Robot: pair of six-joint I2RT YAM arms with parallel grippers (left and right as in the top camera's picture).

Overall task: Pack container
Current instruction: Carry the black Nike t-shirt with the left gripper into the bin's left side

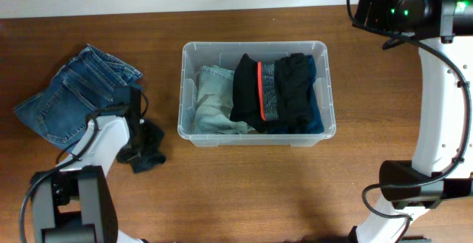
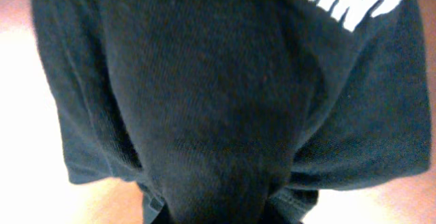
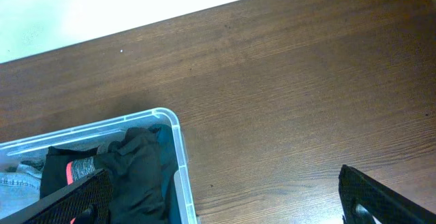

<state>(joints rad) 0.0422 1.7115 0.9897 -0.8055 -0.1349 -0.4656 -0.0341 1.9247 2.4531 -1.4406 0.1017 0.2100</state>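
Jeans (image 1: 74,95) lie crumpled at the far left of the table (image 1: 244,191), well apart from the packed things; just to their right the left gripper (image 1: 139,148) is pressed down onto a small black garment (image 1: 155,153) lying loose on the wood; its own camera shows nothing but that black cloth with a scrap of white lettering, so the fingers are hidden and I cannot tell whether they have closed on the fabric or merely straddle it; further right, near the middle of the table, sits the container (image 1: 255,45), a clear bin whose long axis runs left to right, holding a pale denim piece (image 1: 211,99), a black item with an orange stripe (image 1: 251,88) and a dark bundle (image 1: 299,91); the bin thus lies to the right of the left gripper and slightly farther from the robot, its left short wall close by, which makes the left arm the nearer one for this garment; at the far right the right gripper (image 3: 225,207) hangs wide open and empty, above bare wood to the right of the bin's near right corner.
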